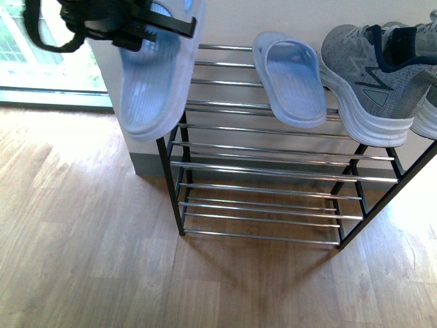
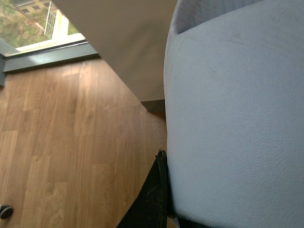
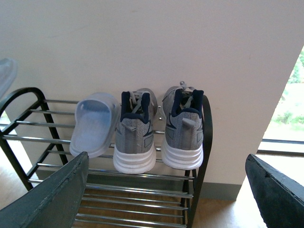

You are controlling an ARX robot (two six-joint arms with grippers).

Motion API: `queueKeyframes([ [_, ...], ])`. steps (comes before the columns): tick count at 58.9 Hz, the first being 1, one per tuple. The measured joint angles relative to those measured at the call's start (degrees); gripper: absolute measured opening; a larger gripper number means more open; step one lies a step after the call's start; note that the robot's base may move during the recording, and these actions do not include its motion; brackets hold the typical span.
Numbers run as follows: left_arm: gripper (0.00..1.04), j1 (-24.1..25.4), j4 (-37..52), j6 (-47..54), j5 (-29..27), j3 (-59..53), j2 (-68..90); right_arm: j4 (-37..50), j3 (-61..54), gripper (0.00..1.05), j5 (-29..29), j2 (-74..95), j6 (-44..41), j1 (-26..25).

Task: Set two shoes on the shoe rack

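On the top tier of the tall black metal shoe rack sat one pale blue rubber slide beside two grey knit sneakers, while the left claw held a second slide aloft at the rack's left end and the right claw stood wide.

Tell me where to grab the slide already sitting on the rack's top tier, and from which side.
Take the slide on the rack by its strap band, behind the open end that overhangs the front rod of the shoe rack. Come from the front, the right gripper's side: the wall is behind it and a sneaker crowds one flank.
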Motion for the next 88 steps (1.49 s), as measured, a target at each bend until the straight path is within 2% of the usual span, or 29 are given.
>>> queueKeyframes([
  [7, 0.02, -2.32, -3.48, -0.20, -0.48, 10.91, 8.02, 0.00, -0.02, 0.95, 0.00, 0.00, -0.02, 0.00],
  [19, 0.02, -3.26, -8.04, -1.36, -2.12, 24.87, 18.71, 0.00, -0.02, 0.95, 0.00, 0.00, 0.00, 0.00],
  [39, 0.02, -3.30, -10.80, -1.73, -3.10, 37.83, 29.44, 0.00, -0.02, 0.95, 0.00, 0.02, -0.02, 0.00],
  [50, 0.02, -3.58, -10.51, -1.79, -2.95, 40.06, 30.60, 0.00, 0.00, 0.95, 0.00, 0.00, 0.00, 0.00],
  [59, 0.25, -3.69, -10.14, -2.49, -1.16, 39.56, 30.49, 0.00, -0.02, 0.95, 0.00, 0.00, -0.02, 0.00],
  [61, 0.34, -3.69, -10.14, -3.10, -0.68, 38.23, 29.92, 0.00, -0.02, 0.95, 0.00, 0.00, 0.00, 0.00],
  [68, 0.50, -3.74, -9.70, -4.76, 0.94, 34.53, 27.67, 0.00, 0.00, 0.95, 0.00, 0.00, 0.00, 0.00],
  [75, 0.68, -3.74, -8.59, -6.36, 3.85, 29.22, 22.56, 0.00, 0.00, 0.95, 0.00, 0.00, 0.00, 0.00],
  [83, 0.96, -3.74, -2.71, -7.74, 6.95, 17.42, 8.37, 0.00, -0.02, 0.95, 0.00, 0.00, -0.02, 0.00],
  [88, 0.95, -3.58, 0.76, -7.52, 6.99, 10.75, 0.59, 0.00, 0.00, 0.95, 0.00, 0.00, 0.00, 0.00],
])
